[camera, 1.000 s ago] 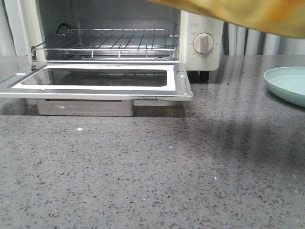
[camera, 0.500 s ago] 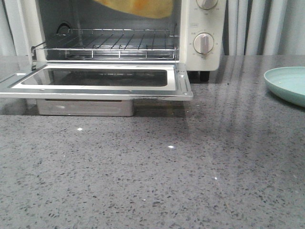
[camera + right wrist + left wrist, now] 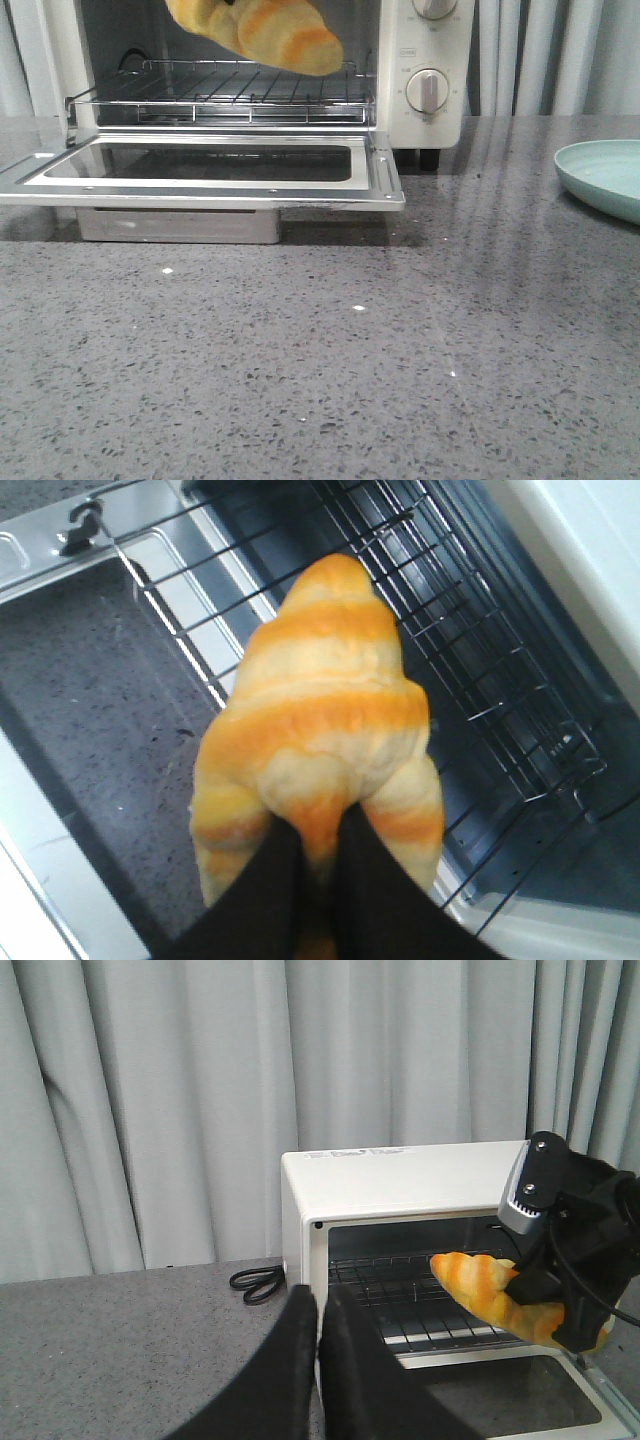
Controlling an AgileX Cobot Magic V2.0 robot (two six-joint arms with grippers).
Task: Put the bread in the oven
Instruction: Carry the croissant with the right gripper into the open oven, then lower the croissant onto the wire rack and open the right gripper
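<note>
Tabletop [image 3: 330,380]: grey speckled stone, filling the near ground of the front view.
Plate [image 3: 605,175]: pale green, on the tabletop at the right, cut off by the frame edge.
Oven door [image 3: 200,170]: folded down flat towards the viewer, glass pane facing up.
Bread [image 3: 285,35]: golden with paler stripes, in the air just above the front of the wire rack [image 3: 250,90], at the oven mouth, not touching the rack; its upper part is cut off by the top of the front view.
Right tool [image 3: 315,880]: black fingers clamped on the near end of the bread; the fingertips are buried in the crust and hard to make out.
Left tool [image 3: 318,1325]: fingers pressed together on nothing, held well back from the oven, to its side.
Oven [image 3: 400,1185]: cream-white, two round knobs at its right, the upper one cut off in the front view; a black cord [image 3: 258,1283] lies coiled beside it.
Curtain [image 3: 150,1110]: pale grey folds behind everything.
Change: half a second ago only a blurred yellow patch showed higher in the oven opening; the bread is now lower and sharply seen.
</note>
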